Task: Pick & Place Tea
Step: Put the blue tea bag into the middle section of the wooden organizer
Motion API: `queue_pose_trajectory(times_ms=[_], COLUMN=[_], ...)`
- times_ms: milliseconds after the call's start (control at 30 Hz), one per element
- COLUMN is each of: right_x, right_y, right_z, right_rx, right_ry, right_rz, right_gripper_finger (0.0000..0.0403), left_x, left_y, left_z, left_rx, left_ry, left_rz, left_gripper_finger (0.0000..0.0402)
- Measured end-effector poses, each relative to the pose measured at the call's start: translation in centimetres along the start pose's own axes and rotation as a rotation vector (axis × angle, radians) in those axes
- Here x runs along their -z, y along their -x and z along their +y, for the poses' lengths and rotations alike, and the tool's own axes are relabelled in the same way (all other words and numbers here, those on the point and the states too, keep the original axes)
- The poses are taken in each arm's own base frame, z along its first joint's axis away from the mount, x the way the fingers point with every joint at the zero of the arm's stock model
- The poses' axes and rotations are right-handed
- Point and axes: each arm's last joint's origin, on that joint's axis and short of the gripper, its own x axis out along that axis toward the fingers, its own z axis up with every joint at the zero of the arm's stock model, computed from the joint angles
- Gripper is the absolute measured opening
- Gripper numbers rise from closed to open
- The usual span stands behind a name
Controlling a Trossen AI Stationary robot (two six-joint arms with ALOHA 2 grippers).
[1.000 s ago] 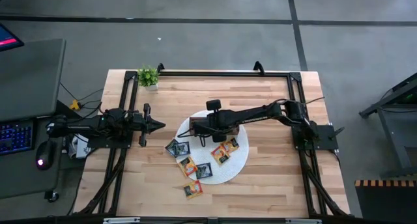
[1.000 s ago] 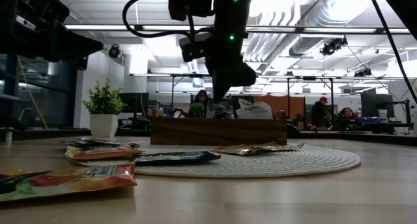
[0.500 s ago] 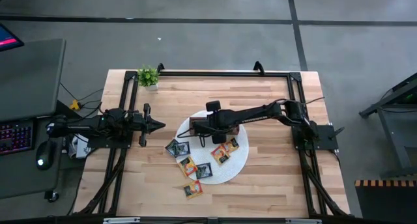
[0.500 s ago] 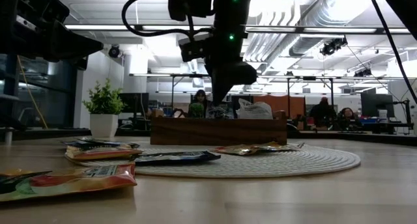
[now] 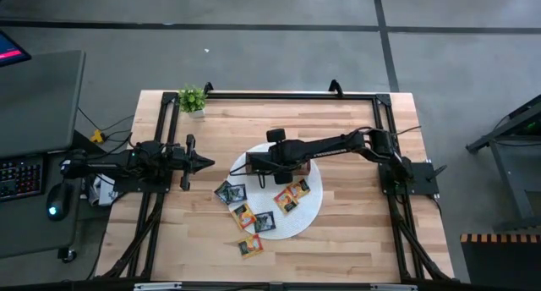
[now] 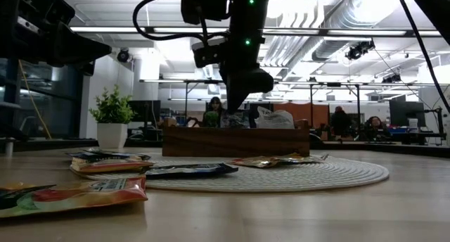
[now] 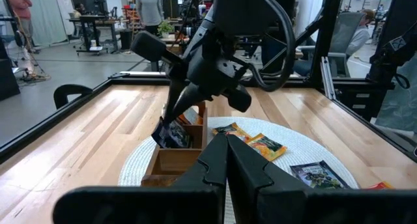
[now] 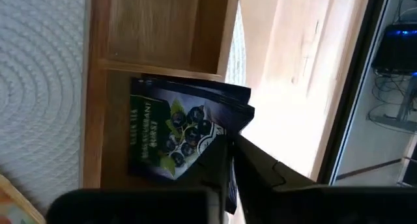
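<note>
My right pincer (image 8: 229,160) hangs over the wooden box (image 8: 156,48) on the round white mat (image 5: 308,208), its tips pointing down into the box's middle compartment. The two fingers are drawn nearly together and pinch the corner of a dark tea bag (image 8: 179,136) with berries printed on it. That bag sits just ahead of my fingertips, half lowered into the compartment and leaning against its wall, with other dark bags stacked right behind it. In the left wrist view the same bag (image 7: 171,134) hangs tilted from my right pincer (image 7: 171,116), its lower edge inside the box (image 7: 171,162).

The loose tea lies away from my right pincer, toward the table's front edge. Two orange-yellow bags (image 5: 292,194) lie on the mat near the box, and a dark bag (image 5: 265,222) rests at the mat's rim beyond them. Another dark bag (image 5: 228,192) sits off the mat on the wooden table (image 5: 355,240), an orange one (image 5: 243,214) just beside it, and one more orange bag (image 5: 250,246) lies farthest from my pincer.

My left pincer (image 5: 207,161) waits well apart from the box, at the left side of the table, held level above the wood with its fingers pressed together and nothing between them. A small potted plant (image 5: 192,99) stands at the far corner, behind my left arm.
</note>
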Motion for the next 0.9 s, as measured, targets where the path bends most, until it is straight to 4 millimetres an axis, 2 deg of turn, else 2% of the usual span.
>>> queue_pose_trajectory(times_ms=[300, 433, 567, 733, 900], right_x=[-0.1, -0.1, -0.7, -1.4, -1.5], right_y=[0.0, 0.2, 1.5, 3.8, 5.8], right_z=[-0.2, -0.2, 0.1, 0.8, 2.3], right_rx=[0.071, 0.12, 0.137, 0.045, -0.181], right_ry=[-0.014, -0.012, -0.055, -0.16, -0.41], right_rz=[0.003, 0.01, -0.023, -0.082, -0.073], right_gripper_finger=[0.0109, 0.0127, 0.0134, 0.0135, 0.0135], left_x=[0.0, 0.0, 0.0, 0.0, 0.0], left_y=[0.0, 0.0, 0.0, 0.0, 0.0], left_z=[0.0, 0.0, 0.0, 0.0, 0.0], left_rx=[0.0, 0.0, 0.0, 0.0, 0.0], left_ry=[0.0, 0.0, 0.0, 0.0, 0.0], left_rz=[0.0, 0.0, 0.0, 0.0, 0.0], left_gripper_finger=[0.0001, 0.0001, 0.0001, 0.0001, 0.0001])
